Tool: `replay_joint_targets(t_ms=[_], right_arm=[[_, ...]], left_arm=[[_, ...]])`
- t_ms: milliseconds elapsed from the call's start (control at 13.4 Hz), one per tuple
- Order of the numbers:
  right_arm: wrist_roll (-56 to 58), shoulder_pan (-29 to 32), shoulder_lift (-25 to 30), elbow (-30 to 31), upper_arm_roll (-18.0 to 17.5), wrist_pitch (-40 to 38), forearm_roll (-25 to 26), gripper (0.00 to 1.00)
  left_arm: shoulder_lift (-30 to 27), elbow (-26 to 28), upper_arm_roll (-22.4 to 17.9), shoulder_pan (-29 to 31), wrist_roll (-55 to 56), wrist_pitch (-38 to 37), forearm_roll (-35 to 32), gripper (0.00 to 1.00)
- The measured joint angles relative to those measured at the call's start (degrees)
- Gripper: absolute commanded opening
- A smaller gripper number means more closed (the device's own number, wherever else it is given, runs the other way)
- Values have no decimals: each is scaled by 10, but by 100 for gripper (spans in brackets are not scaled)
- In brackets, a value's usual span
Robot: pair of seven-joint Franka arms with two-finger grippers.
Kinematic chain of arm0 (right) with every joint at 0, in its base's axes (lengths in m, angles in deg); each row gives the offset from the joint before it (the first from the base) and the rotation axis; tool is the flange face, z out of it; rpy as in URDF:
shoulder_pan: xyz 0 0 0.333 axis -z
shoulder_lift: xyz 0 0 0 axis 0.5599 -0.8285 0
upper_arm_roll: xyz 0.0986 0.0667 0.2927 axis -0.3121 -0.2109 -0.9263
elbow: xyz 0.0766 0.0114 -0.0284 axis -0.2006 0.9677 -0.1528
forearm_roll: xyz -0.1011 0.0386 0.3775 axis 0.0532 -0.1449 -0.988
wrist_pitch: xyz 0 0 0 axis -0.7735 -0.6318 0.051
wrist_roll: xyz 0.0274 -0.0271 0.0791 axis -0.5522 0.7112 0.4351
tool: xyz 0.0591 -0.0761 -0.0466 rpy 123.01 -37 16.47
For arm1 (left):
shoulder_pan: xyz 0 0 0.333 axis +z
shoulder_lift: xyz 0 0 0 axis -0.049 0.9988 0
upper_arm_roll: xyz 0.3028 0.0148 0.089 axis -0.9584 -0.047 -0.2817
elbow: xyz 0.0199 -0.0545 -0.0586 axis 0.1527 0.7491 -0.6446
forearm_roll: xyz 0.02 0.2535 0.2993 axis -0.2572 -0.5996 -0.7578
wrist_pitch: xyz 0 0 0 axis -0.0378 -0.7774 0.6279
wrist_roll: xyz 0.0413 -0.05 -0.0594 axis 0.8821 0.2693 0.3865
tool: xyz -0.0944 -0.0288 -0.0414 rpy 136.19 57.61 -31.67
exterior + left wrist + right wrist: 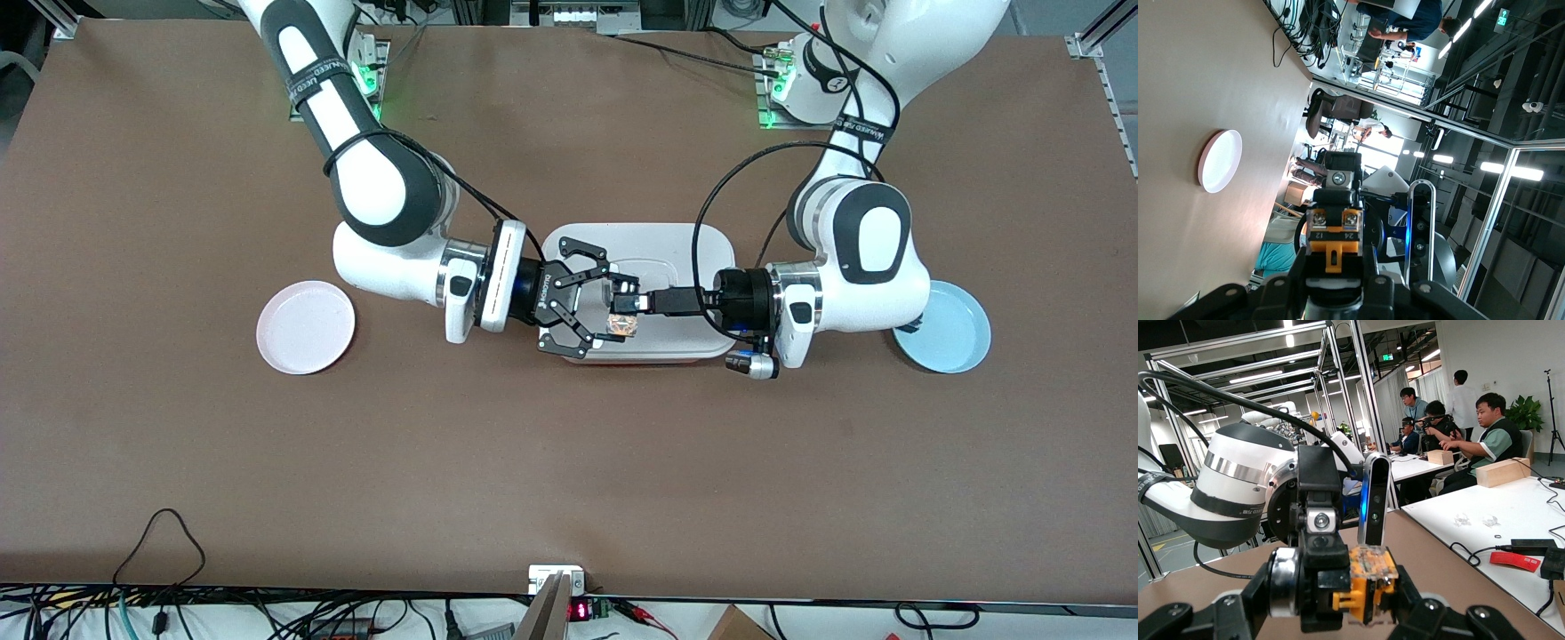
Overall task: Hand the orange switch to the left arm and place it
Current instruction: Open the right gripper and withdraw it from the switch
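Note:
The orange switch [622,324] is in the air over the white box [702,258], between both grippers. My left gripper [633,304] reaches in from the blue plate's end and is shut on the switch's black body; in the left wrist view the jaws [1333,277] clamp its sides below the orange part [1333,240]. My right gripper [616,311] reaches in from the pink plate's end. In the right wrist view its jaws [1338,597] are opening, letting go of the switch [1368,583].
A pink plate [306,326] lies on the table toward the right arm's end and also shows in the left wrist view [1220,161]. A blue plate [956,329] lies toward the left arm's end, partly under the left arm. Cables run along the table's near edge.

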Motion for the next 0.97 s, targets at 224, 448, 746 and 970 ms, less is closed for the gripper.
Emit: replay_joint_targets(t_ms=[224,448,746,970], right_arm=[[0,8,1,-7,6,-2,0,100],[0,41,10,-9,9,-42,17,100],[0,136,12,-5,14,-190,97,100],[-1,213,25,9,17,-334,167,100]], left_arm=[[1,0,0,-1,1,5,5,0],[1,0,0,-4,1,10,27,0],[1,0,0,-4,1,7,27,0],[1,0,-2,-3,1,4,27,0]])
